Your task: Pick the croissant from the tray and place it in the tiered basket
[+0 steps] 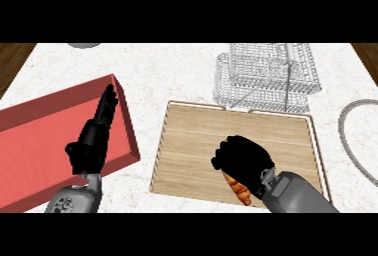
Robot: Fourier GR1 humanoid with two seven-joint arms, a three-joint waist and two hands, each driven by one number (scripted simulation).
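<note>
A golden-brown croissant (238, 190) lies at the near edge of the wooden tray (199, 145); only its near end shows below my right hand. My right hand (244, 156) is curled over the croissant's far end, fingers bent down round it. The wire tiered basket (269, 75) stands just beyond the tray's far edge, at the upper right. My left hand (100, 130) rests open with straight fingers pointing away, over the near right edge of a red box.
A red box (44, 140) fills the left of the counter. A grey ring-shaped rim (347, 135) curves along the right edge. A grey object (85, 45) peeks in at the top left. Wood floor shows past the counter's corners.
</note>
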